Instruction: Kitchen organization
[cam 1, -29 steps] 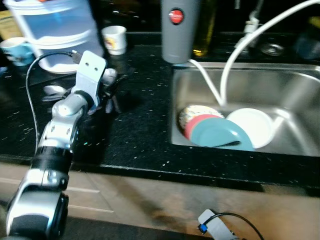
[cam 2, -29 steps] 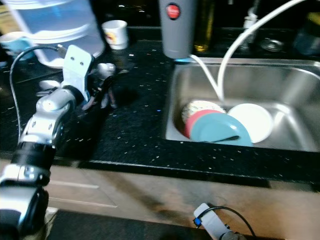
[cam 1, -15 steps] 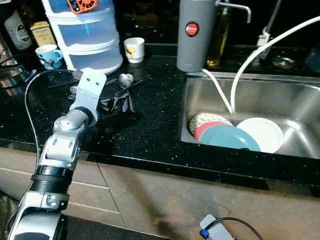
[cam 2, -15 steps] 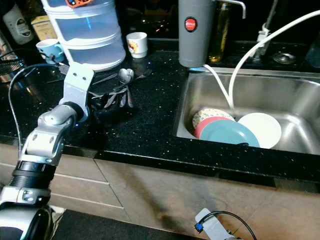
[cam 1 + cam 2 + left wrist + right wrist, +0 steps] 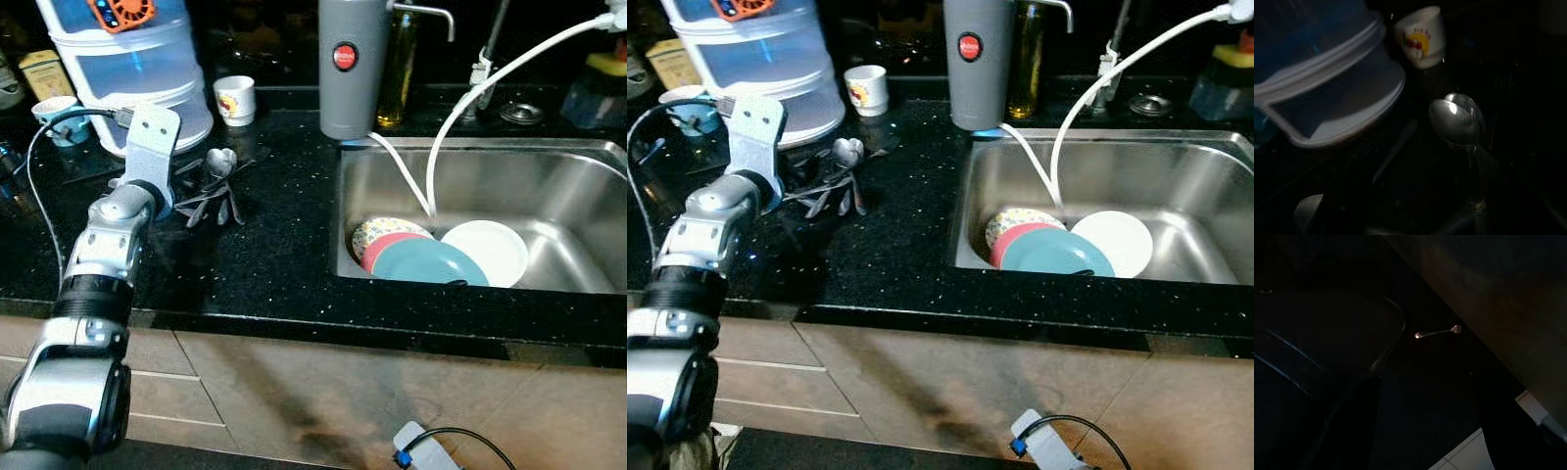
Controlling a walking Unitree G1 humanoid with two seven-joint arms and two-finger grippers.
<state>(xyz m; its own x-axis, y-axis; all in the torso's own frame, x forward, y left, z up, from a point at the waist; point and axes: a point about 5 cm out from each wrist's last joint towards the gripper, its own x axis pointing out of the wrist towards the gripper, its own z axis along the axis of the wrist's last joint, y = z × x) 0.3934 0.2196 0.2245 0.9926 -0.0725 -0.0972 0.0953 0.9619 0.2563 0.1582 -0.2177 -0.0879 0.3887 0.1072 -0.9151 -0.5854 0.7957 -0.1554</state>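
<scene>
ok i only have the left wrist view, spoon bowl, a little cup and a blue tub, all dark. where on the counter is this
Observer: Left of the sink, on the black countertop.
Operator: is it one spoon or more
Observer: A small pile of cutlery lies there; two spoons are at its far end.
Operator: anything in the sink
Observer: Stacked plates: a teal plate in front, a white plate beside it.
Operator: where's my pincer
Observer: The left pincer is low over that cutlery; I cannot tell how its fingers stand.
</scene>
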